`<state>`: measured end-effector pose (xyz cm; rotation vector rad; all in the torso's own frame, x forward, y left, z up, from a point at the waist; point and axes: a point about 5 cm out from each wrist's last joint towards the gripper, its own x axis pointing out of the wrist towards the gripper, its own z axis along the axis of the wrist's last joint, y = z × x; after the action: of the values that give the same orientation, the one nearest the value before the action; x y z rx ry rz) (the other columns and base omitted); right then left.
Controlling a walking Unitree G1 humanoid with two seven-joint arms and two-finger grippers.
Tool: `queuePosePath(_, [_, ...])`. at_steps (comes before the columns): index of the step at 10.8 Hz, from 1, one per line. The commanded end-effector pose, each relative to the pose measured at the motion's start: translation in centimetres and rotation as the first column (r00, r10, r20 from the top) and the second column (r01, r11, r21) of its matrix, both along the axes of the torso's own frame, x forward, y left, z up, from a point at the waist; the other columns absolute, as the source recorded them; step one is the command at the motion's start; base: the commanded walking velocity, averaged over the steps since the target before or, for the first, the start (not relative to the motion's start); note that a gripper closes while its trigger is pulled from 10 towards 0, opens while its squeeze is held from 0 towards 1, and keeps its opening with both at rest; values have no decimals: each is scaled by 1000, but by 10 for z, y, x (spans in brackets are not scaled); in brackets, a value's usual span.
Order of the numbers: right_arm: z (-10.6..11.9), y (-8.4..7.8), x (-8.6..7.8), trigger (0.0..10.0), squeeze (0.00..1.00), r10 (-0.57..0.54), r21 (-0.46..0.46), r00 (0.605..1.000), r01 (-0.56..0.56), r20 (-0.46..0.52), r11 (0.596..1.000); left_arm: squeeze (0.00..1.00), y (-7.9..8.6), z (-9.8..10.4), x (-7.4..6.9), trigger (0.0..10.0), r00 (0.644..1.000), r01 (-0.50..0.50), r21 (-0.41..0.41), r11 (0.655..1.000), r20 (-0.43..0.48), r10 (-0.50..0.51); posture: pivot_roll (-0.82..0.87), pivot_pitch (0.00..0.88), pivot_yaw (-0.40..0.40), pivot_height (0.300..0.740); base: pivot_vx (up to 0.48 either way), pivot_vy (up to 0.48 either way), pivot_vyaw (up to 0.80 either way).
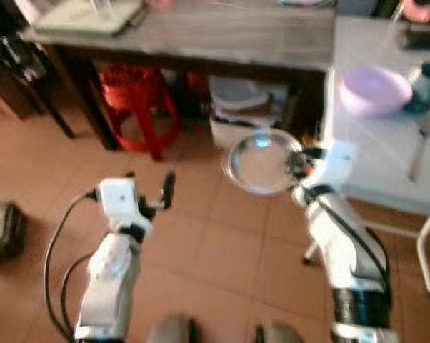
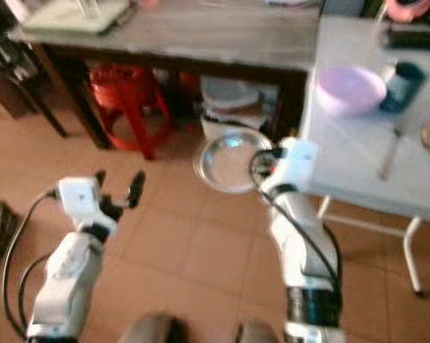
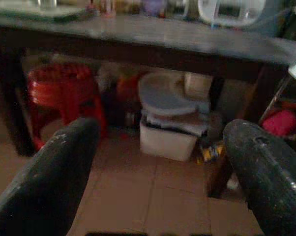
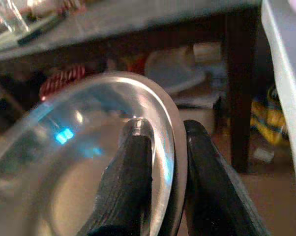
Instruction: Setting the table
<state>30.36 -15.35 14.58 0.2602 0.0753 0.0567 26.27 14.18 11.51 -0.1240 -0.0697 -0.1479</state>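
Tables you see ahead: a dark wooden table and, to its right, a white table carrying a pink bowl. Your right gripper pinches the rim of a steel plate, held over the floor just beside the white table. Your left gripper hangs wide apart, holding nothing.

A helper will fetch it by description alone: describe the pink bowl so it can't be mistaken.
Find the white table on the robot's right. Near its left edge sits the pink bowl, beside a dark blue cup. It is wide, pale pink and matte, unlike the shiny metal plate pinched by the right gripper.
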Motion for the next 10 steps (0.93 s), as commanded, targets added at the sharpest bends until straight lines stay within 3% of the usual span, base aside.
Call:
queuePosePath(1, [8,9,4,0,0,28,-1,999,-28,46,1000,0,5,-3,0,10000,1000,-20,23,1000,-7,20,16,100,52,740,472,0,0])
queuePosePath(8, [3,-6,-3,0,0,-30,-36,996,33,87,999,0,-2,-3,2,10000,1000,0,14,1000,2,0,10,91,59,740,480,0,0])
queuePosePath(10, [2,-3,-3,0,0,-27,-35,996,30,89,999,0,-3,-4,2,10000,1000,5,15,1000,1,-5,9,88,63,740,456,0,0])
